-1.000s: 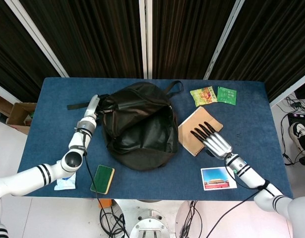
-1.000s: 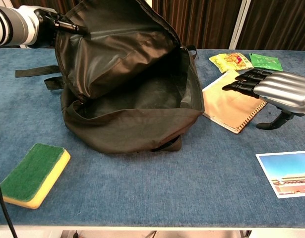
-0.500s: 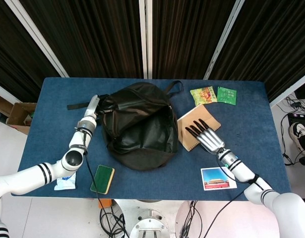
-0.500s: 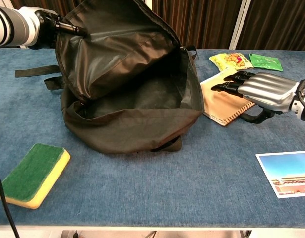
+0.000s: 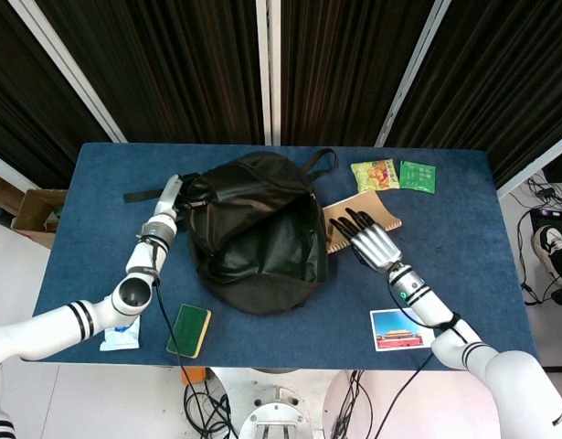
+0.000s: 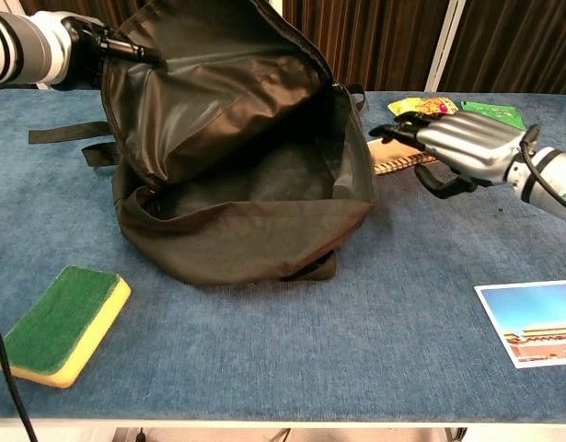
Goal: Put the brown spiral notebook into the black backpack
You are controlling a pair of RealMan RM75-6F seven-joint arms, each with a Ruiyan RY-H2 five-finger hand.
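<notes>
The brown spiral notebook (image 5: pixel 363 218) is a tan-covered pad lying beside the open mouth of the black backpack (image 5: pixel 253 233), its near edge tilted up off the blue table (image 5: pixel 463 247); the right hand (image 6: pixel 462 147) is still open around it, fingers on top, thumb at its near edge; since a second ago it has slid leftward toward the bag; the left hand (image 6: pixel 103 46) still grips the backpack's raised rim.

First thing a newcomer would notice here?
The black backpack, gaping open mid-table with the left hand holding its upper left edge up. Just right of it, the right hand is still open around the brown notebook at the bag's opening. A green sponge lies at the front left.
</notes>
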